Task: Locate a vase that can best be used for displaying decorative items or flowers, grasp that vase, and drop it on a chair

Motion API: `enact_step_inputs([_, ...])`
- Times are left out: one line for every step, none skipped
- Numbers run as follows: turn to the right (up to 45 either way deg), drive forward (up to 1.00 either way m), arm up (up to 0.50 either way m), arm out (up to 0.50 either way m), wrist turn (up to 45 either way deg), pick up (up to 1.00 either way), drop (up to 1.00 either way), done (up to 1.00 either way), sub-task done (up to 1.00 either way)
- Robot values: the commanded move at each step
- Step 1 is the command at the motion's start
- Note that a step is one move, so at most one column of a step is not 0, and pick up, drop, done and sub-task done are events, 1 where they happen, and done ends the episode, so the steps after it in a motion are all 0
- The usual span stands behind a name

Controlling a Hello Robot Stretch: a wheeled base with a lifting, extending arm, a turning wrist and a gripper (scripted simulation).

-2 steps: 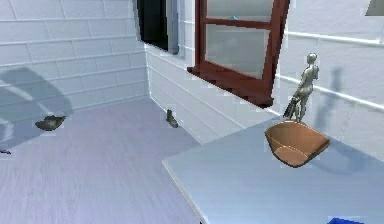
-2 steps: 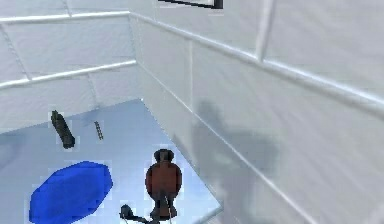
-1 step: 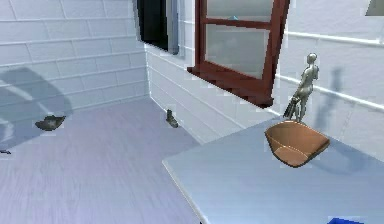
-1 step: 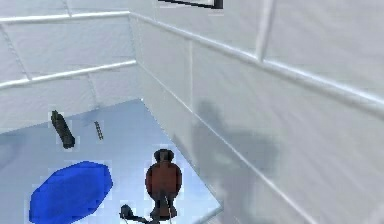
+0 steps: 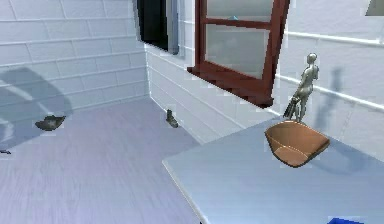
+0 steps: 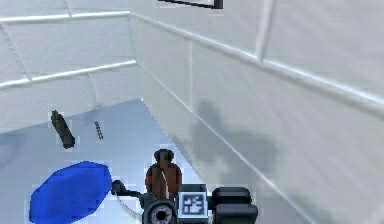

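**Forward view.** A pale grey-blue desk (image 5: 230,175) occupies the 4 to 5 o'clock sector. An orange-brown bowl (image 5: 297,143) rests on it at 3 o'clock. A silver statue of a standing figure (image 5: 305,85) stands upright at the bowl's 12 o'clock, near the desk's far edge and in front of the white brick wall (image 5: 90,50). A window with a red-brown frame (image 5: 238,45) is set in that wall at 1 o'clock. On the floor (image 5: 100,160), a small dark object (image 5: 172,118) lies at the foot of the wall near the centre. A dark, shallow, bowl-like item (image 5: 50,123) lies at 9 o'clock.

**Arm side view.** The claw (image 6: 125,192) is at 6 o'clock, left of the white marker squares (image 6: 192,203). A reddish-brown upright object (image 6: 163,175) stands on the desk at or behind the claw. Its shape is too coarse to confirm it as the vase. Contact between the two cannot be determined. Whether the fingers are apart or together cannot be told, nor whether the claw holds anything. A flat blue item (image 6: 70,190) lies on the desk at 8 o'clock. A dark bottle-shaped object (image 6: 62,129) stands at 9 o'clock. A slim dark stick (image 6: 98,130) lies near it, at its 3 o'clock.
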Motion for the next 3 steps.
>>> enact_step_inputs([0.0, 0.0, -0.1, 0.0, 0.0, 0.0, 0.0, 0.0, 0.0])
enact_step_inputs([0.0, 0.0, 0.1, 0.0, 0.0, 0.0, 0.0, 0.0, 0.0])
enact_step_inputs([-36.0, 0.0, 0.0, 0.0, 0.0, 0.0, 0.0, 0.0, 0.0])
